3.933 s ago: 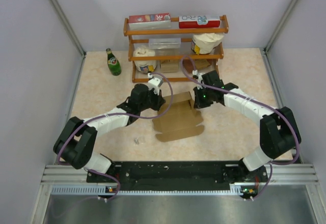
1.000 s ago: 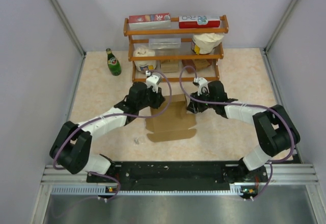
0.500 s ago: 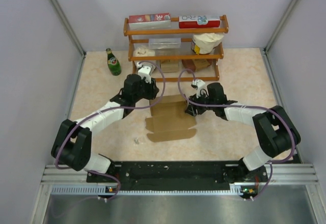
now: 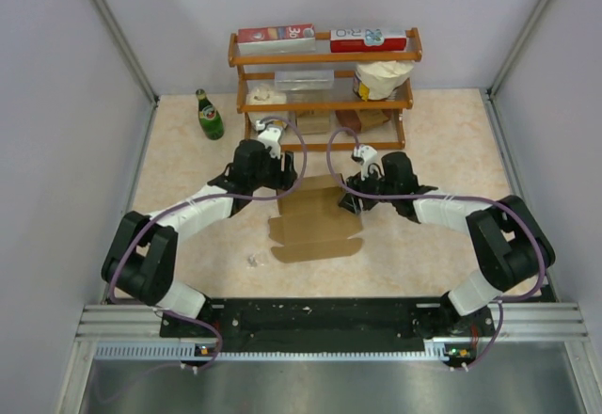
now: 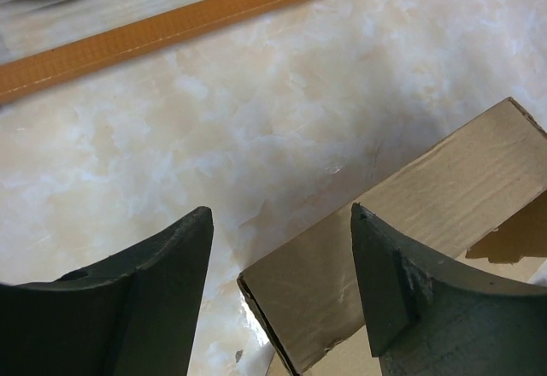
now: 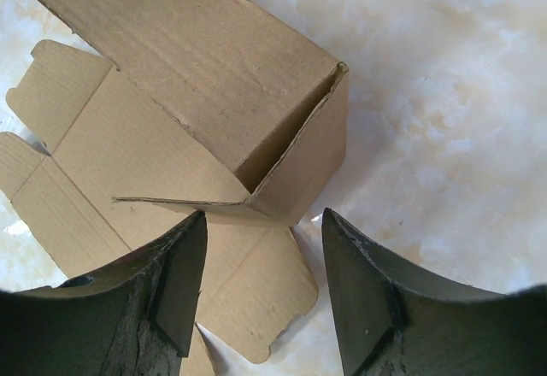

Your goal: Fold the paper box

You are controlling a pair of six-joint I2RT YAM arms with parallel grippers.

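Observation:
The paper box is a kraft-brown die-cut sheet lying flat in the middle of the table, with its far wall folded upright. In the left wrist view the left end of that wall shows between and beyond my fingers, touching neither. My left gripper is open at the box's far left corner. My right gripper is open too. It hovers just short of the box's raised right corner, with a side flap flat on the table beneath it.
An orange wooden shelf rack stands close behind the box, holding printed cartons, tubs and small blocks. Its base rail shows in the left wrist view. A green bottle stands to its left. Grey walls enclose the marbled table.
My left gripper has opened, let go of the box's far wall and drawn back toward the rack. My right gripper has opened from closed. The box has barely moved in the last second.

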